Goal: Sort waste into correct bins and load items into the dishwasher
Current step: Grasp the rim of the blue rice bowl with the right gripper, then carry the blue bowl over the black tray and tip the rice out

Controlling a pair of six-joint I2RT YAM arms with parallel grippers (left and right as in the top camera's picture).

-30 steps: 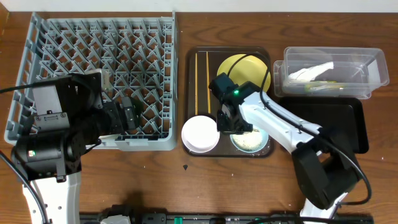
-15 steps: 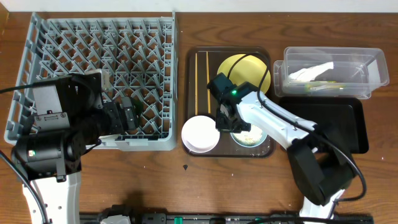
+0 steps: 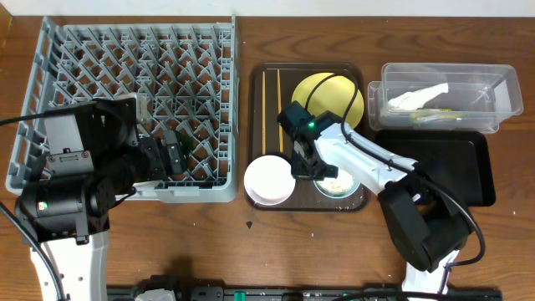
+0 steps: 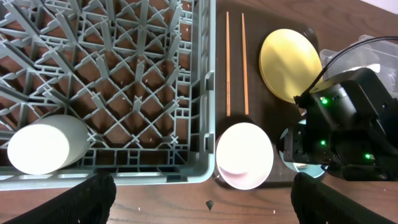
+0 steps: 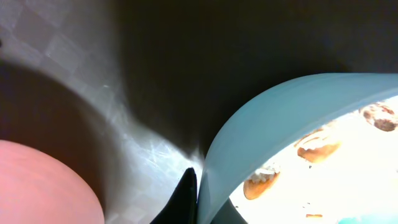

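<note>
My right gripper is shut on the left rim of the light blue bowl, which sits on the brown serving tray. In the right wrist view a dark finger presses the outside of the bowl's wall, and beige food scraps lie inside. The white bowl, yellow plate and two chopsticks are also on the tray. My left gripper hangs open above the grey dish rack.
At the back right, a clear tub holds a white napkin and a wrapper. A black tray lies in front of it. A white cup lies on its side in the rack's near corner.
My right gripper has closed on the blue bowl's rim and shifted slightly toward the back. The bowl has slid a little with it. The left arm has not moved.
</note>
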